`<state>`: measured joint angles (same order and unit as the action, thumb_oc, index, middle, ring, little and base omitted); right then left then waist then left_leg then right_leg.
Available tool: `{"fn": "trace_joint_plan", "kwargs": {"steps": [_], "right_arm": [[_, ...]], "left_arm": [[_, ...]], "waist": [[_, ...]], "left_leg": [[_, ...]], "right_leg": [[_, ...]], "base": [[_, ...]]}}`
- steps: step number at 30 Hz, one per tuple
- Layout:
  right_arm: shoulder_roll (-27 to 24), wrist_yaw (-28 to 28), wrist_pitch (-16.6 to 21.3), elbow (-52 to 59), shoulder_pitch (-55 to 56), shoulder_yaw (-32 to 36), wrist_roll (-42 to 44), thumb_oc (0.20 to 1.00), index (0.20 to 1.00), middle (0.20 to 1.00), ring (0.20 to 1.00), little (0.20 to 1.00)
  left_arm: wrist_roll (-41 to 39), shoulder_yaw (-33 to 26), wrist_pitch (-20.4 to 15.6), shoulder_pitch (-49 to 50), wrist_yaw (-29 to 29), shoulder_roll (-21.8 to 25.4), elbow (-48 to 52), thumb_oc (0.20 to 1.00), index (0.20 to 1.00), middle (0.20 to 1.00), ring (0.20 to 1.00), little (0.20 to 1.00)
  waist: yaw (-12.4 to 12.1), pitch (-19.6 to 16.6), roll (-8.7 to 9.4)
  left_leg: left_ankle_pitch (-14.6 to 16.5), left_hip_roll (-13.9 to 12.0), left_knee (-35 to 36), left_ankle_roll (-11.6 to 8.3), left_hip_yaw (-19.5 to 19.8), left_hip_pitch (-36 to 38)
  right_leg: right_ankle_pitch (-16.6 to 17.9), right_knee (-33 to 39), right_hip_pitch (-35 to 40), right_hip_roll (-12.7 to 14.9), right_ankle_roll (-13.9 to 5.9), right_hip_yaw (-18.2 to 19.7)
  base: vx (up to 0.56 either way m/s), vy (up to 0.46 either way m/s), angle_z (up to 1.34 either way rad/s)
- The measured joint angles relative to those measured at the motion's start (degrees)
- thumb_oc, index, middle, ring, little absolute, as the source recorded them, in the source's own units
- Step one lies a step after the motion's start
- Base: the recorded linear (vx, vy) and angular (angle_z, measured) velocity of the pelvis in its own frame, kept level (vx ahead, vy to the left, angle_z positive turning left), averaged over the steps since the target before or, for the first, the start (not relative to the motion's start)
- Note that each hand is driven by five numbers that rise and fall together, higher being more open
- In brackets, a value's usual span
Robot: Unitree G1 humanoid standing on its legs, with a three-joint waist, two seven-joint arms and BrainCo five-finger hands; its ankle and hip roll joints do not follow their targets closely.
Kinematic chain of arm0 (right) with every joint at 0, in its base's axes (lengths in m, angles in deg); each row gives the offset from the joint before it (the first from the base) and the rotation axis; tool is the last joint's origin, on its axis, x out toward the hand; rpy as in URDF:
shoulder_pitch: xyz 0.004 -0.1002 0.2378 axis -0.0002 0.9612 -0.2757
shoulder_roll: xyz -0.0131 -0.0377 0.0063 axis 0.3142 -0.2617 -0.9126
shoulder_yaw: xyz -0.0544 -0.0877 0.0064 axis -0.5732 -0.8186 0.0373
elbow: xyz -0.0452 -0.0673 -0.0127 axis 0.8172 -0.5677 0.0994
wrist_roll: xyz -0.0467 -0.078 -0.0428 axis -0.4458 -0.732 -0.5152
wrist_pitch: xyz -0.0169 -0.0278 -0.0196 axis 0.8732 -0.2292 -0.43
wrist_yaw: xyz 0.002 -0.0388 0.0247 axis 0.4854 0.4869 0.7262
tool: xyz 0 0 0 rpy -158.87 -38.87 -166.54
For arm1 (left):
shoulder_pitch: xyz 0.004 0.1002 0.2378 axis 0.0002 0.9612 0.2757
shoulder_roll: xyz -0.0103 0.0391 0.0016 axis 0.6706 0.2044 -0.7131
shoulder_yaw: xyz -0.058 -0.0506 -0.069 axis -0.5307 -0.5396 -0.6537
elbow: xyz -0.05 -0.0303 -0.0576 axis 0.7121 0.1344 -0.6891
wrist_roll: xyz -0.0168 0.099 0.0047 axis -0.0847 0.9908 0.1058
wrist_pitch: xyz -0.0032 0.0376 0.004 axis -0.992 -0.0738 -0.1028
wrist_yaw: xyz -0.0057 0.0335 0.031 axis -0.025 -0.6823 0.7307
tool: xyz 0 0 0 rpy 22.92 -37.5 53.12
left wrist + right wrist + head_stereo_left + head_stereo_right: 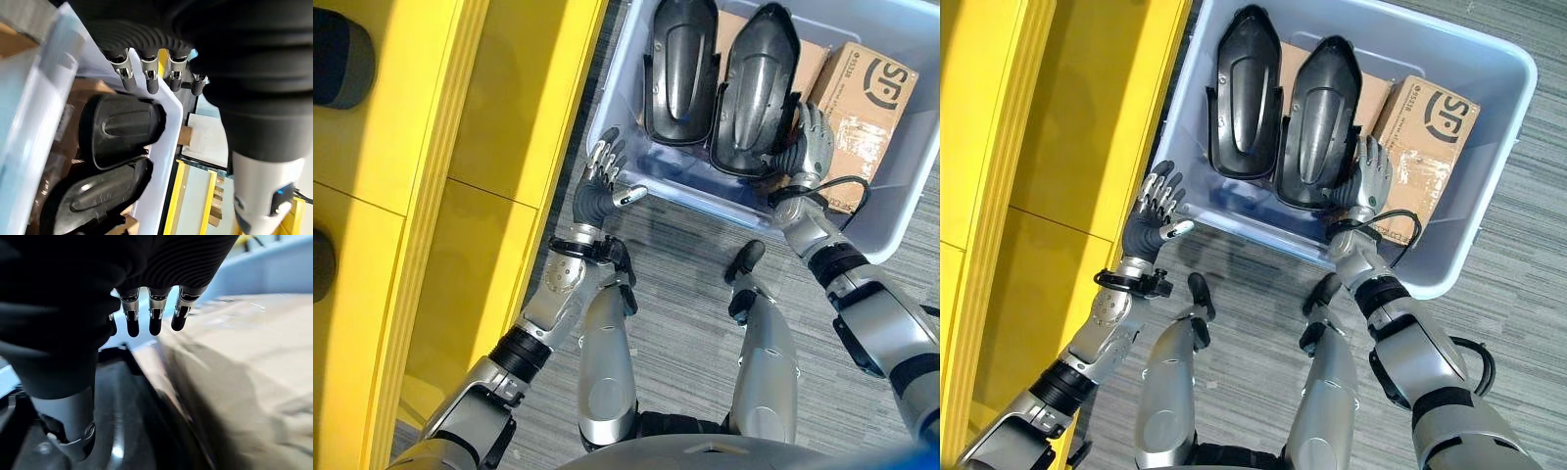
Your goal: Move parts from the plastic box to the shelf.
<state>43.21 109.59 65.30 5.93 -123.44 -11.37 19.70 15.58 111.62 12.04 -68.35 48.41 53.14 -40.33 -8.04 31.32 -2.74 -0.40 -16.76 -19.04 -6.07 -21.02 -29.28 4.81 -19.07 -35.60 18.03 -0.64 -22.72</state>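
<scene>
Two black moulded shell parts, one on the left and one on the right, lie side by side in the pale blue plastic box. My right hand is inside the box, between the right part and a cardboard carton, fingers straight and holding nothing. The black part shows just beside its thumb. My left hand hovers open outside the box at its near left corner, fingers straight over the rim. The yellow shelf stands along the left.
A second flat carton lies under the black parts. The box sits on grey carpet, close against the shelf's front. Dark rounded items rest on the shelf at far left.
</scene>
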Motion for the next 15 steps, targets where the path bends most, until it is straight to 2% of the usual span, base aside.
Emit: {"fn": "trace_joint_plan", "kwargs": {"steps": [3, 7, 9, 11, 15], "right_arm": [[-0.2, 4.1, 0.9, 3.5, 0.0, 0.0, -3.3, 1.000, 1.000, 1.000, 1.000, 1.000], [-0.2, 10.0, 4.1, 7.2, 0.0, 0.1, -4.7, 1.000, 1.000, 1.000, 1.000, 1.000], [-0.4, 10.8, 5.4, 8.5, 0.1, 0.9, -4.7, 1.000, 1.000, 1.000, 1.000, 1.000], [-0.8, 11.1, 6.9, 13.6, 0.3, 4.2, -5.3, 1.000, 1.000, 1.000, 1.000, 1.000], [-0.9, 9.2, 7.0, 15.8, 0.3, 4.4, -4.2, 1.000, 1.000, 1.000, 1.000, 1.000]], "left_arm": [[0.0, 0.0, -1.1, -0.3, 0.0, -0.3, 0.0, 1.000, 1.000, 1.000, 1.000, 1.000], [0.4, 0.2, -2.0, -1.1, 0.5, -1.5, -0.7, 1.000, 1.000, 1.000, 1.000, 1.000], [2.7, 0.2, -2.6, -1.0, 1.6, -1.4, -0.7, 1.000, 1.000, 1.000, 1.000, 1.000], [6.9, 0.4, -2.7, -1.7, 5.1, -1.4, -0.7, 1.000, 1.000, 1.000, 1.000, 1.000], [8.6, 0.0, -2.9, -2.1, 7.1, -1.1, -0.6, 1.000, 1.000, 1.000, 1.000, 1.000]], "waist": [[-0.6, 0.0, -0.06], [-0.6, 0.0, -0.13], [-0.5, 0.0, -0.14], [-0.4, 0.0, -0.13], [-0.4, 0.0, -0.12]], "left_leg": [[0.0, 0.0, -0.1, 0.09, 0.1, -0.2], [-0.2, 0.1, -0.2, 0.19, 0.8, -1.8], [-0.2, 0.1, -0.3, 0.17, 0.8, -1.5], [-0.3, 0.1, -0.4, 0.29, 0.8, -1.8], [-0.3, 0.0, -0.5, 0.31, 0.9, -1.6]], "right_leg": [[0.1, 0.0, -0.1, 0.0, 0.03, -0.1], [0.2, 0.2, -1.0, 0.0, 0.09, -0.3], [0.2, 0.2, -0.7, 0.0, 0.07, -0.2], [0.3, 0.1, -0.8, 0.0, 0.17, -0.3], [0.4, 0.0, -0.7, 0.1, 0.18, -0.2]], "base": [[-0.02, 0.005, 0.00], [0.03, 0.022, 0.07], [-0.05, 0.040, 0.00], [-0.02, 0.041, 0.00], [0.02, 0.002, 0.00]]}}
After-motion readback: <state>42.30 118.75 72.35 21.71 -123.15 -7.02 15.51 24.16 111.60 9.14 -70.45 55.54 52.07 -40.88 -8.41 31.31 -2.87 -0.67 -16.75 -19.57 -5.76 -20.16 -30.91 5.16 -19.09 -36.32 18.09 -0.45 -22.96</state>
